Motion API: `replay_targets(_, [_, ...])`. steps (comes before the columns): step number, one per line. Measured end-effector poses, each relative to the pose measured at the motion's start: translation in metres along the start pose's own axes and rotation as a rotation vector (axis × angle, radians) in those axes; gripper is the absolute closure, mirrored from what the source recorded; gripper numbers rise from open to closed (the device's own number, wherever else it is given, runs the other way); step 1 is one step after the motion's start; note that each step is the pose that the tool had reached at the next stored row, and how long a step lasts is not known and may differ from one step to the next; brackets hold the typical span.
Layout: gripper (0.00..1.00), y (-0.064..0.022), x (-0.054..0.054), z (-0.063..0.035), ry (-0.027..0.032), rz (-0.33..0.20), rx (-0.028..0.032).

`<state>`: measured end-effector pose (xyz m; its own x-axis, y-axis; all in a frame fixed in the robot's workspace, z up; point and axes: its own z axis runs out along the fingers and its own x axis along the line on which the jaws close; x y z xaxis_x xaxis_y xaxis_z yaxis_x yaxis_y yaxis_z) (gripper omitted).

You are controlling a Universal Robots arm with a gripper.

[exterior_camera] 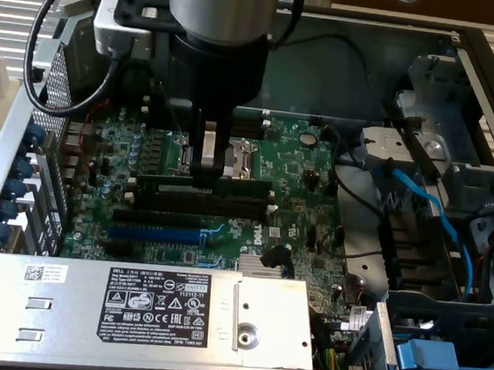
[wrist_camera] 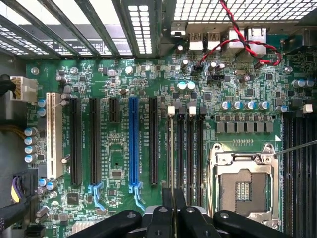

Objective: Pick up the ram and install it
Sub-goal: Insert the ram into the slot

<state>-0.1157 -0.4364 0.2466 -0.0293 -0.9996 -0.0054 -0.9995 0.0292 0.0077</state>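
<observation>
The ram (exterior_camera: 240, 186) is a long dark-green stick standing on edge across the motherboard (exterior_camera: 300, 168). My gripper (exterior_camera: 207, 171) comes straight down and is shut on its middle. The ram sits right over the black memory slots (exterior_camera: 223, 205), lined up with them. I cannot tell whether it touches a slot. In the wrist view the ram (wrist_camera: 172, 148) is a thin pale edge running out from between my black fingers (wrist_camera: 161, 218). It lies along the first of the memory slots (wrist_camera: 190, 148), whose white end clips are beside the CPU socket (wrist_camera: 242, 183).
A blue expansion slot (exterior_camera: 152, 233) and black slots lie nearer the silver power supply box (exterior_camera: 132, 309). Blue cables (exterior_camera: 426, 209) and drive bays stand at the exterior view's right. Red and black twisted wires (wrist_camera: 242, 39) run near the rear ports. The case walls enclose the board.
</observation>
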Motion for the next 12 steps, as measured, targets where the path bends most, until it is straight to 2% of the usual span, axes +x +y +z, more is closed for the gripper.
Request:
replay_targets(4, [0.88,-0.0022,0.0023,0.0001,-0.0065,0.000,-0.0230])
replay_targets(5, [0.88,-0.0023,0.0027,0.0000,-0.0070,0.000,-0.0250])
replay_targets(9, [0.88,-0.0025,0.0028,0.0000,-0.0070,0.000,-0.0255])
replay_targets(12, [0.88,-0.0038,0.0027,0.0001,-0.0069,-0.001,-0.0309])
